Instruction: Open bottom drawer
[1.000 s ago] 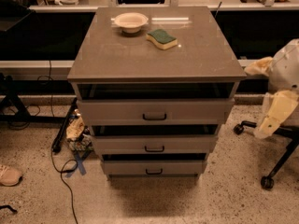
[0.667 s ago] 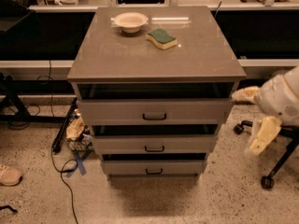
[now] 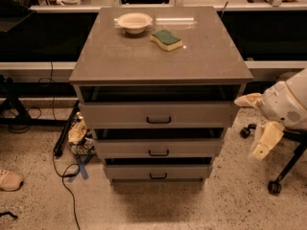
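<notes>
The bottom drawer [image 3: 158,171] is the narrowest, lowest grey front of the cabinet, with a small dark bar handle [image 3: 158,176]. It looks nearly closed, with a dark gap above it. My gripper [image 3: 250,127] hangs at the right of the cabinet, level with the upper two drawers and clear of them. Its two cream fingers [image 3: 265,139] stand apart with nothing between them. It is well above and to the right of the bottom drawer's handle.
The mid-sized drawer [image 3: 158,148] and the widest drawer [image 3: 158,114] sit above. A bowl [image 3: 135,21] and a sponge [image 3: 166,39] lie on the cabinet top. Cables and clutter [image 3: 76,138] lie left of the cabinet. A chair base with castors [image 3: 276,186] stands at the right.
My arm and gripper have come down at the right of the cabinet and a little closer to its side. The drawers have not moved.
</notes>
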`<state>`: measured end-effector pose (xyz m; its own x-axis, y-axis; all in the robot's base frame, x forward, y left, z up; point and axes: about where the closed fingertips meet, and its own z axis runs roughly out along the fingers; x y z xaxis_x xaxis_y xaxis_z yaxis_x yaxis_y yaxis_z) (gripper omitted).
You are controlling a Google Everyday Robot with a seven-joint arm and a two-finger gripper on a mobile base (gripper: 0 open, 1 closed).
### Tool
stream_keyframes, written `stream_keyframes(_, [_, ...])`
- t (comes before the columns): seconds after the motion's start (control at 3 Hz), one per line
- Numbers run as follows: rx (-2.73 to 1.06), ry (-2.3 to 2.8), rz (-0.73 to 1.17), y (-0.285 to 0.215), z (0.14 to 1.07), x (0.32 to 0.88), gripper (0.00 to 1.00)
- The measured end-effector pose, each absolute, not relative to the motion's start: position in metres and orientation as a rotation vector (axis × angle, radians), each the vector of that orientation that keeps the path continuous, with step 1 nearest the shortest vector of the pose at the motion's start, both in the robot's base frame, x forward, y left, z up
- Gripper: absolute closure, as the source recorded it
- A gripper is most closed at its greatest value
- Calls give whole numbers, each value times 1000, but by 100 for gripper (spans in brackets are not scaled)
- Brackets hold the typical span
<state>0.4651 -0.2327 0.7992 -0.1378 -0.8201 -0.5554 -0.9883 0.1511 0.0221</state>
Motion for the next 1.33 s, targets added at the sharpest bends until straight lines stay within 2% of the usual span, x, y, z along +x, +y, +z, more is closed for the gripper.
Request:
stream_keyframes(0.33, [-1762, 1975, 557, -234, 779, 465, 0])
stream_keyframes(1.0, [-1853, 1687, 686, -223, 657, 452, 0])
stream_keyframes(1.33, [-1882, 1627, 695, -220, 645, 451, 0])
